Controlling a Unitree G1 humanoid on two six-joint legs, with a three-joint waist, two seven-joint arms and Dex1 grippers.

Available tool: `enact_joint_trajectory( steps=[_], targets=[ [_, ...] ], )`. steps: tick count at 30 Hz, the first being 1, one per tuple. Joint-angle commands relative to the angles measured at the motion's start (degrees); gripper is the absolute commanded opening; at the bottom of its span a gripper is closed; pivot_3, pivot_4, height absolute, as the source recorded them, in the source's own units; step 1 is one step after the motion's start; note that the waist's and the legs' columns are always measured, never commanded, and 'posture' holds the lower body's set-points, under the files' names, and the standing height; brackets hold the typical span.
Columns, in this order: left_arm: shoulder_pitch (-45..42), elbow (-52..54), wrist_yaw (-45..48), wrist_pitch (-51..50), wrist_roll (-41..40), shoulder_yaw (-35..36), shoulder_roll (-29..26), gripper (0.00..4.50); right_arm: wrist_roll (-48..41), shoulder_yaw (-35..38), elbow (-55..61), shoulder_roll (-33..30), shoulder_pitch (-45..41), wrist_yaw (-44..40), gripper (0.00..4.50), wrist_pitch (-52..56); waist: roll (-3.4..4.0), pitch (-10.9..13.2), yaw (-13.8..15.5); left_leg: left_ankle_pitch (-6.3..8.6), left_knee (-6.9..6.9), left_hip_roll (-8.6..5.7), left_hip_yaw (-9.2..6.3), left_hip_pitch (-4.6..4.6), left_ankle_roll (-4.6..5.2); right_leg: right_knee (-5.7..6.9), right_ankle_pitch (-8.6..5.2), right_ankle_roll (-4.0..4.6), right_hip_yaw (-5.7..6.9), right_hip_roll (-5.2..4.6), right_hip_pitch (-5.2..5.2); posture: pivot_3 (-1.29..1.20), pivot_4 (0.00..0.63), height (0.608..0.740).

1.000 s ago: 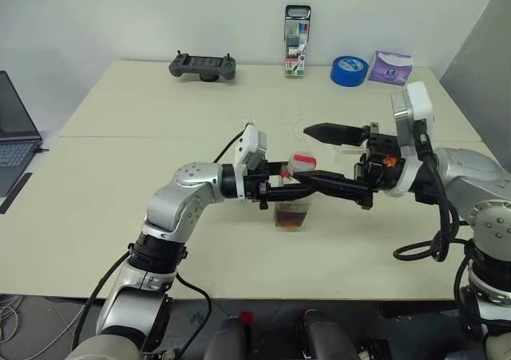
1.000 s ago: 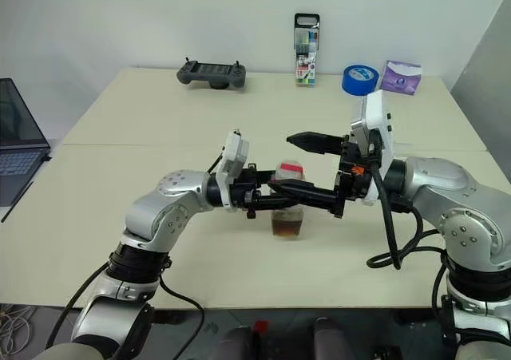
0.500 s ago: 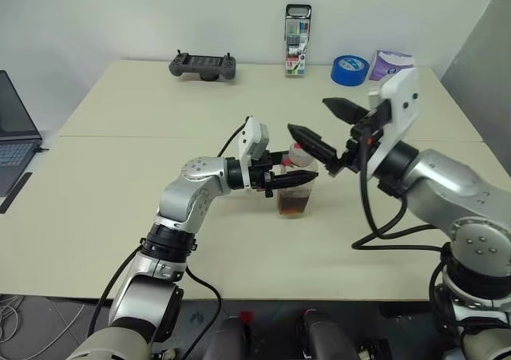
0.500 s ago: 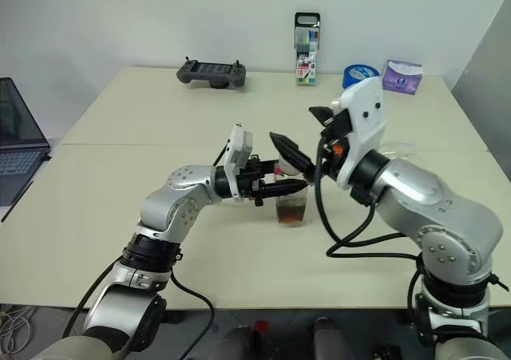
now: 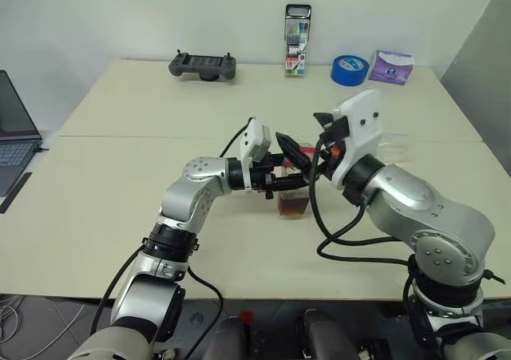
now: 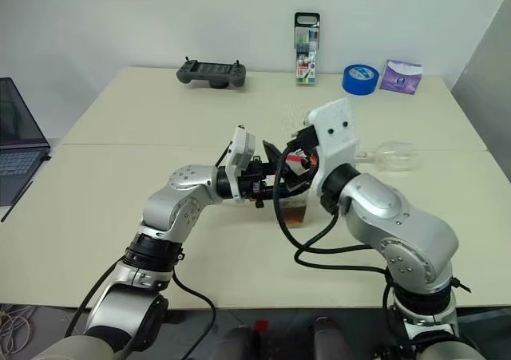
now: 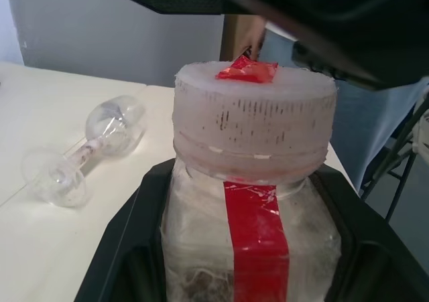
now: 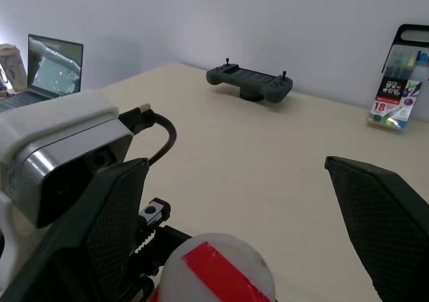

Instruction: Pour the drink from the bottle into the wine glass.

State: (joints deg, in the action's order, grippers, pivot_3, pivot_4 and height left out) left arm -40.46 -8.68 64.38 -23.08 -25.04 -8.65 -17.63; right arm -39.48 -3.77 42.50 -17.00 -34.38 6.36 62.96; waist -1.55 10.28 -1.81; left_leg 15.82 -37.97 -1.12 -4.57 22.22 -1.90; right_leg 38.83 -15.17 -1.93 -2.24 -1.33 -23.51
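None of the drink (image 5: 294, 207) had been poured: your left gripper (image 5: 281, 181) was clamped on the capped bottle (image 7: 253, 181) held up off the table (image 5: 120, 176), your right gripper (image 8: 248, 215) was spread wide around its cap, and the wine glass (image 6: 391, 156) lay sideways nearby.

Centre frame: my left gripper (image 5: 289, 182) points right, clamped on the bottle (image 5: 293, 192). My right gripper (image 8: 234, 221) is level, fingers spread wide either side of the cap (image 8: 218, 268).
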Motion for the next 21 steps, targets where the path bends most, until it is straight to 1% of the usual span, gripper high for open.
enact_joint_trajectory(
  steps=[1, 6, 12, 13, 14, 17, 20, 21],
  targets=[
    [-1.06, 1.79, 0.05, 1.49, -0.24, 0.77, 0.12, 2.17, -0.08, 0.67, 3.12, 0.76, 0.87, 0.12, 4.50, 1.40, 0.00, 0.00, 0.00, 0.00, 0.00, -0.02, 0.01, 0.00, 0.00, 0.00, 0.00, 0.00, 0.00, -0.01, 0.00, 0.00, 0.150, 0.740],
    [-1.01, 1.57, -0.57, 1.89, -0.11, 1.46, 0.07, 2.17, 1.04, 1.20, 5.14, 1.09, 3.76, 1.15, 4.50, 3.58, 0.00, 0.00, 0.00, 0.00, 0.01, -0.01, -0.01, 0.00, 0.00, -0.01, 0.00, 0.00, 0.00, -0.01, 0.00, 0.00, 0.150, 0.740],
    [-1.52, 0.94, -0.70, 2.45, -0.17, 1.99, -0.55, 2.17, 4.53, 0.06, 5.82, 5.20, 5.00, 4.56, 4.50, 3.28, 0.00, 0.00, -0.07, 0.00, 0.01, 0.01, -0.03, -0.01, 0.00, 0.04, 0.00, 0.00, 0.00, 0.01, -0.01, 0.00, 0.150, 0.740],
    [-1.56, 0.84, -0.74, 2.54, -0.15, 2.01, -0.63, 2.17, 5.19, -0.18, 5.89, 5.78, 4.97, 4.75, 4.13, 2.75, 0.00, 0.00, -0.07, 0.00, 0.01, 0.01, -0.04, -0.02, 0.00, 0.04, 0.00, 0.00, 0.00, 0.01, -0.01, 0.00, 0.150, 0.740],
    [-1.56, 0.81, -0.78, 2.60, -0.12, 1.99, -0.68, 2.17, 5.55, -0.24, 5.99, 6.47, 4.88, 4.77, 3.92, 2.33, 0.00, 0.00, -0.07, 0.00, 0.01, 0.01, -0.03, -0.02, 0.00, 0.04, 0.00, 0.00, 0.01, 0.01, -0.01, 0.00, 0.150, 0.740],
    [-1.46, 0.89, -0.81, 2.65, -0.11, 1.94, -0.76, 2.17, 5.95, -0.20, 6.51, 7.86, 4.64, 3.85, 2.84, 1.41, 0.00, 0.00, -0.05, 0.00, 0.01, 0.01, -0.02, -0.02, 0.00, 0.03, 0.00, 0.00, 0.01, 0.01, -0.01, 0.00, 0.150, 0.740],
    [-1.76, 0.15, -0.69, 3.06, 0.16, 1.88, -0.81, 2.17, 5.91, -0.28, 6.80, 7.07, 4.75, 2.49, 1.87, 2.34, 0.00, 0.00, -0.05, 0.00, 0.01, -0.01, -0.01, -0.01, 0.00, 0.02, 0.00, 0.00, 0.02, 0.00, -0.01, 0.00, 0.150, 0.740],
    [-1.97, -0.15, -0.63, 3.19, 0.22, 1.89, -0.80, 2.17, 6.00, -0.13, 6.71, 6.64, 4.84, 2.05, 1.86, 2.30, 0.00, 0.00, -0.04, 0.00, 0.01, -0.02, -0.01, -0.01, 0.00, 0.02, 0.00, 0.00, 0.03, 0.00, -0.01, 0.00, 0.150, 0.740]
  ],
)
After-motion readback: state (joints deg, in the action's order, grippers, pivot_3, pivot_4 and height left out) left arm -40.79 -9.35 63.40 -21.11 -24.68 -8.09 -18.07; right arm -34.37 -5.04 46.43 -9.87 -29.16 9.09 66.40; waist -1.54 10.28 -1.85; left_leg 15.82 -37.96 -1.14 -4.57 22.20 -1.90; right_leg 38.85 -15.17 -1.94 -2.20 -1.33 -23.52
